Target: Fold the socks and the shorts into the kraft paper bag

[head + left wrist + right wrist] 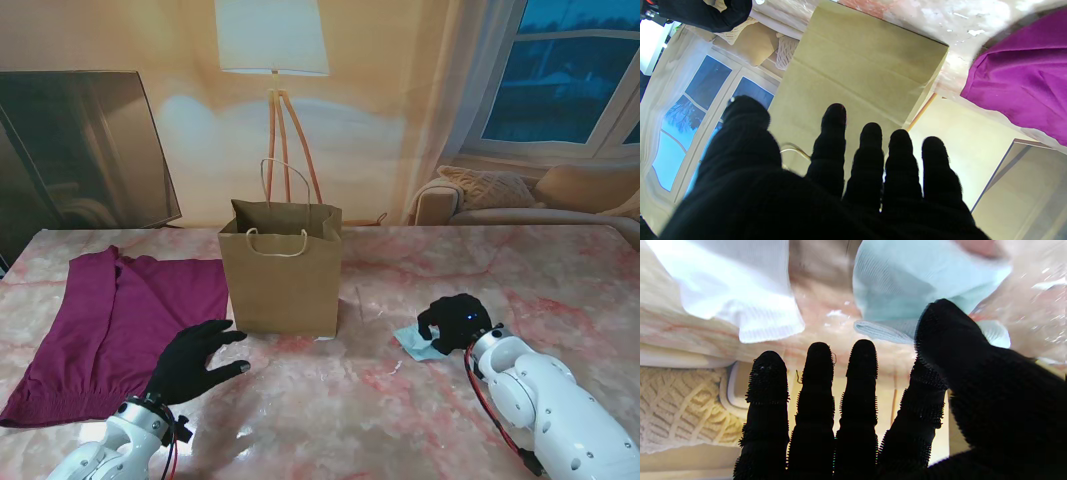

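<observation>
Two black-gloved hands work nearest the stand. The left hand (195,360) hovers over the pink marble table (330,410) with fingers spread, holding nothing, just beside the magenta fabric shorts (110,330), which lie flat and unfolded. The right hand (455,322) sits over the pale blue sock (418,343), fingers extended side by side, thumb over the fabric; no grip is confirmed, probably preparing a fold. Farther, between the hands, the upright kraft paper bag (282,280) stands open-topped to receive garments.
</observation>
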Action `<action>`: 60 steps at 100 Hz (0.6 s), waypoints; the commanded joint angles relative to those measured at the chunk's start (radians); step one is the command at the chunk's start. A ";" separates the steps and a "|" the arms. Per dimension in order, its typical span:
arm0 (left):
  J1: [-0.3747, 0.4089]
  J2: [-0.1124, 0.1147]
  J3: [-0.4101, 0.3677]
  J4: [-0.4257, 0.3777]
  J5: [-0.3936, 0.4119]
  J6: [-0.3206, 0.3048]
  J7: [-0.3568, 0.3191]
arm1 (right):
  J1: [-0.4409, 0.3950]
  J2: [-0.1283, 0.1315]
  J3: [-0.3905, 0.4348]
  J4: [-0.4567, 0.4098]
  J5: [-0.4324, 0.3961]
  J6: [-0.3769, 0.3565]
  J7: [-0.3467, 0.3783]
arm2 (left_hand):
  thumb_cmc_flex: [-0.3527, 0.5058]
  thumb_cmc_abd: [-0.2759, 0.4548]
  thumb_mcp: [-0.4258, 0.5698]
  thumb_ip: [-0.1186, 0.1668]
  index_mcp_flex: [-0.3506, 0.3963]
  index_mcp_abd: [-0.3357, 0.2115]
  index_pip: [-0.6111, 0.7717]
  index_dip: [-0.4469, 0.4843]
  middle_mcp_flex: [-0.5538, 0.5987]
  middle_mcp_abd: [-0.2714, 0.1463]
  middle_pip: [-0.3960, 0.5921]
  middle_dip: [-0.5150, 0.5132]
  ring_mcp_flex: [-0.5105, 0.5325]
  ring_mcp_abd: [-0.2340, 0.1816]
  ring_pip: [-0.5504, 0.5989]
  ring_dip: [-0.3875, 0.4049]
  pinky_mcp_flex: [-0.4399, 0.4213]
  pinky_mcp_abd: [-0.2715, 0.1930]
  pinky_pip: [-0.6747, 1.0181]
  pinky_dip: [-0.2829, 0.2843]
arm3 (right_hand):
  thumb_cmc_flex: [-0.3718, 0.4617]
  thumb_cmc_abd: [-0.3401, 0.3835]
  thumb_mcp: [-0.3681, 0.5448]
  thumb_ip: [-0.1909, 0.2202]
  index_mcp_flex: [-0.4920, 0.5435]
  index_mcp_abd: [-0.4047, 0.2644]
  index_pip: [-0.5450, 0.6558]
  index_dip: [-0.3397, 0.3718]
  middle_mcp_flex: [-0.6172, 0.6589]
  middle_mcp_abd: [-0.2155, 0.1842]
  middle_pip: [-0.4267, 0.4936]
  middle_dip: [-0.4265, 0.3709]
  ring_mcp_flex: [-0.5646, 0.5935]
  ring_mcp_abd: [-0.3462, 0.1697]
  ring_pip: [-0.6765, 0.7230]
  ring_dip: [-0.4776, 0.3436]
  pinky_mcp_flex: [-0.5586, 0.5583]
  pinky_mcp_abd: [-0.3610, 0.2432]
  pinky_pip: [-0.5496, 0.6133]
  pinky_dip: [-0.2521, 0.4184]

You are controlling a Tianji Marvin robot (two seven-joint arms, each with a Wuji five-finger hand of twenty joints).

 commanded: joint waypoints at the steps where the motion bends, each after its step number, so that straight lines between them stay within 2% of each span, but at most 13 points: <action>1: 0.003 0.000 0.002 -0.010 0.000 0.001 -0.003 | -0.020 0.010 0.006 -0.019 -0.016 -0.022 0.009 | 0.019 0.027 -0.017 0.054 0.012 -0.013 0.007 0.016 -0.029 -0.033 -0.016 -0.010 -0.035 -0.029 -0.016 -0.011 -0.014 -0.024 -0.013 -0.007 | -0.056 0.010 -0.034 -0.049 -0.033 0.045 -0.023 -0.113 -0.028 -0.004 -0.031 -0.035 -0.045 -0.017 -0.037 -0.023 -0.026 -0.015 -0.031 0.044; 8: 0.004 0.000 0.002 -0.011 -0.001 0.001 -0.003 | -0.043 0.013 0.036 -0.057 -0.021 -0.050 0.055 | 0.020 0.026 -0.017 0.054 0.011 -0.013 0.007 0.016 -0.030 -0.032 -0.016 -0.010 -0.035 -0.028 -0.016 -0.011 -0.014 -0.024 -0.013 -0.007 | -0.141 0.033 -0.047 -0.017 -0.030 0.121 -0.115 -0.169 -0.042 0.001 -0.060 -0.058 -0.065 -0.013 -0.051 -0.028 -0.043 -0.011 -0.043 0.049; 12: 0.005 0.000 0.001 -0.011 -0.001 0.002 -0.002 | -0.058 0.015 0.055 -0.080 -0.024 -0.067 0.078 | 0.020 0.026 -0.018 0.054 0.012 -0.013 0.007 0.016 -0.029 -0.033 -0.016 -0.010 -0.035 -0.028 -0.016 -0.011 -0.014 -0.024 -0.013 -0.007 | -0.201 0.064 -0.062 0.043 -0.017 0.150 -0.172 -0.146 -0.055 0.004 -0.073 -0.070 -0.082 -0.012 -0.063 -0.031 -0.058 -0.010 -0.052 0.058; 14: 0.006 0.000 0.001 -0.011 -0.001 0.002 -0.001 | -0.065 0.015 0.065 -0.091 -0.026 -0.076 0.086 | 0.021 0.025 -0.018 0.055 0.011 -0.011 0.007 0.016 -0.029 -0.031 -0.016 -0.010 -0.035 -0.028 -0.016 -0.011 -0.015 -0.023 -0.013 -0.007 | -0.229 0.085 -0.078 0.106 -0.010 0.163 -0.209 -0.105 -0.056 0.005 -0.077 -0.074 -0.086 -0.011 -0.067 -0.031 -0.061 -0.008 -0.057 0.064; 16: 0.006 0.000 0.001 -0.012 0.000 0.002 -0.001 | -0.072 0.016 0.074 -0.102 -0.027 -0.085 0.096 | 0.021 0.024 -0.018 0.055 0.011 -0.013 0.007 0.016 -0.029 -0.032 -0.016 -0.010 -0.035 -0.028 -0.016 -0.011 -0.014 -0.025 -0.013 -0.007 | -0.252 0.100 -0.088 0.133 -0.008 0.170 -0.230 -0.081 -0.059 0.005 -0.082 -0.077 -0.090 -0.011 -0.070 -0.032 -0.066 -0.007 -0.062 0.066; 23: 0.008 0.000 0.000 -0.013 0.001 0.002 0.000 | -0.096 0.016 0.108 -0.141 -0.027 -0.114 0.126 | 0.020 0.025 -0.019 0.055 0.009 -0.013 0.006 0.016 -0.030 -0.032 -0.017 -0.010 -0.036 -0.028 -0.017 -0.011 -0.015 -0.024 -0.014 -0.008 | -0.314 0.151 -0.136 0.138 -0.018 0.180 -0.269 -0.075 -0.058 0.007 -0.095 -0.085 -0.092 -0.006 -0.079 -0.034 -0.082 0.001 -0.080 0.066; 28: 0.009 0.000 0.000 -0.013 0.001 0.002 -0.001 | -0.108 0.014 0.126 -0.160 -0.017 -0.128 0.130 | 0.020 0.025 -0.019 0.055 0.011 -0.012 0.006 0.017 -0.030 -0.032 -0.017 -0.010 -0.036 -0.028 -0.016 -0.011 -0.014 -0.024 -0.014 -0.008 | -0.355 0.266 -0.218 0.155 -0.006 0.187 -0.277 -0.078 -0.048 0.010 -0.103 -0.089 -0.073 0.000 -0.076 -0.029 -0.081 0.009 -0.086 0.069; 33: 0.008 0.000 0.001 -0.012 0.001 0.001 -0.001 | -0.116 0.006 0.134 -0.169 0.018 -0.127 0.119 | 0.020 0.025 -0.020 0.055 0.010 -0.013 0.006 0.016 -0.030 -0.034 -0.017 -0.010 -0.036 -0.029 -0.017 -0.011 -0.014 -0.024 -0.014 -0.008 | -0.314 0.310 -0.272 0.183 0.032 0.191 -0.256 -0.073 -0.029 0.017 -0.099 -0.086 -0.039 0.003 -0.069 -0.022 -0.082 0.027 -0.096 0.068; 39: 0.007 0.000 0.002 -0.011 0.001 -0.001 -0.002 | -0.116 -0.002 0.134 -0.174 0.044 -0.118 0.096 | 0.021 0.026 -0.019 0.055 0.011 -0.012 0.006 0.017 -0.030 -0.033 -0.017 -0.009 -0.036 -0.027 -0.017 -0.011 -0.015 -0.024 -0.014 -0.008 | -0.220 0.243 -0.200 0.076 0.040 0.145 -0.086 -0.219 0.008 0.022 -0.090 -0.088 0.021 0.006 -0.079 -0.039 -0.079 0.050 -0.145 0.031; 48: 0.006 0.001 0.005 -0.011 0.002 -0.003 0.000 | -0.104 -0.009 0.115 -0.172 0.056 -0.086 0.059 | 0.021 0.025 -0.020 0.055 0.010 -0.013 0.006 0.017 -0.031 -0.033 -0.017 -0.009 -0.036 -0.028 -0.017 -0.011 -0.014 -0.025 -0.014 -0.008 | -0.085 0.169 -0.004 0.044 -0.073 0.167 -0.037 -0.294 0.031 0.025 -0.083 -0.094 0.091 0.014 -0.105 -0.078 -0.041 0.045 -0.196 -0.034; 53: 0.007 0.000 0.005 -0.011 0.003 -0.003 0.001 | -0.091 -0.011 0.096 -0.168 0.056 -0.066 0.054 | 0.022 0.025 -0.020 0.055 0.010 -0.013 0.006 0.017 -0.029 -0.034 -0.017 -0.009 -0.035 -0.028 -0.016 -0.011 -0.015 -0.024 -0.014 -0.008 | -0.049 0.195 0.064 0.061 -0.112 0.212 -0.147 -0.267 0.034 0.025 -0.081 -0.109 0.116 0.017 -0.117 -0.103 -0.010 0.037 -0.197 -0.078; 58: 0.007 0.000 0.005 -0.012 0.004 -0.003 0.002 | -0.075 -0.012 0.071 -0.158 0.059 -0.047 0.051 | 0.022 0.024 -0.020 0.055 0.011 -0.013 0.006 0.017 -0.029 -0.034 -0.016 -0.009 -0.035 -0.029 -0.016 -0.011 -0.014 -0.024 -0.014 -0.008 | -0.009 0.230 0.110 0.108 -0.135 0.247 -0.236 -0.248 0.026 0.031 -0.087 -0.126 0.126 0.023 -0.128 -0.119 0.019 0.029 -0.197 -0.110; 60: 0.008 0.000 0.005 -0.012 0.005 -0.003 0.003 | -0.068 -0.012 0.061 -0.153 0.059 -0.040 0.052 | 0.022 0.024 -0.019 0.055 0.011 -0.013 0.006 0.017 -0.028 -0.034 -0.016 -0.009 -0.034 -0.029 -0.016 -0.011 -0.014 -0.024 -0.014 -0.008 | 0.005 0.248 0.116 0.148 -0.144 0.259 -0.276 -0.219 0.021 0.034 -0.088 -0.142 0.127 0.023 -0.135 -0.131 0.029 0.028 -0.194 -0.127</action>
